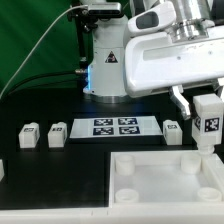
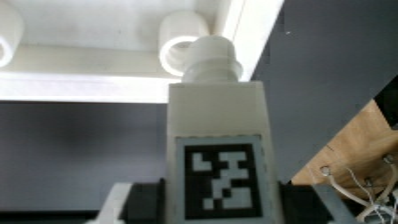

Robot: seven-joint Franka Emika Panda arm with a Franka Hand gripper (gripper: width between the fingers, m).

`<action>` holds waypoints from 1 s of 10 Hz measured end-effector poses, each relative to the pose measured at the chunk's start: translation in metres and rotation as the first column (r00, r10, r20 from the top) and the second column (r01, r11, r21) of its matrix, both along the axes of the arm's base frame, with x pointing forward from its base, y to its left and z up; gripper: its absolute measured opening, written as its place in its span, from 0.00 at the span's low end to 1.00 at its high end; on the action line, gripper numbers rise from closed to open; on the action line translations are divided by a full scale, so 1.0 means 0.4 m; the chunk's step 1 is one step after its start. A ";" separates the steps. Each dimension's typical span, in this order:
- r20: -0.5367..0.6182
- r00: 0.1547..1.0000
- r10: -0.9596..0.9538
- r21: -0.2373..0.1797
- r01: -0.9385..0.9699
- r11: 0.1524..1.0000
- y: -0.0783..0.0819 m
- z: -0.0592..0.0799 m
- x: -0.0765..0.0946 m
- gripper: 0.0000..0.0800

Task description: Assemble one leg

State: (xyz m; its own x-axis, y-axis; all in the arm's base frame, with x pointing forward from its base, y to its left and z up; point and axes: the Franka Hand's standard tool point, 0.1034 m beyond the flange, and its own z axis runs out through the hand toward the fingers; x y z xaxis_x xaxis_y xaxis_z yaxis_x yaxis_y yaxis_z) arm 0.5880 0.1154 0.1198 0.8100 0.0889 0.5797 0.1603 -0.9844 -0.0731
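Gripper (image 2: 210, 203) holds leg (image 2: 214, 125) over tray (image 1: 150, 195), wrist view shows peg (image 2: 214, 60) by socket (image 2: 171, 55)

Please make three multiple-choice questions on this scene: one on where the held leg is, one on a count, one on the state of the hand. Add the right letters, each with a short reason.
1. Where is the leg that the hand carries?
A. Over a corner of the white tray, at the exterior view's right.
B. Lying flat in the tray's middle.
C. Lying flat at the exterior view's left.

2. How many tags does the marker board carry?
A. Two.
B. Four.
C. Six.

3. What is the state of the hand?
A. Open and empty.
B. Shut on the tray.
C. Shut on the leg.

Answers:
1 A: the leg hangs upright at the tray's far corner.
2 B: the tags stand in two rows of two.
3 C: the wrist view shows the leg clamped between the hand's two sides.
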 end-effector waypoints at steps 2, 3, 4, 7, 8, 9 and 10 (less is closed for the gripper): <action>0.027 1.000 0.015 -0.003 -0.015 1.000 0.006 -0.005 0.060 0.36; 0.040 0.999 0.017 -0.002 -0.017 1.000 0.007 -0.002 0.086 0.36; 0.047 0.999 0.018 0.000 -0.018 1.000 0.012 -0.002 0.098 0.36; 0.026 0.999 0.025 -0.013 -0.025 1.000 -0.011 -0.054 0.103 0.36; 0.017 1.000 0.024 -0.014 -0.023 1.000 -0.015 -0.069 0.095 0.36; 0.016 1.000 0.025 -0.014 -0.024 1.000 -0.014 -0.073 0.088 0.36; 0.015 1.000 0.025 -0.014 -0.025 1.000 -0.013 -0.074 0.087 0.36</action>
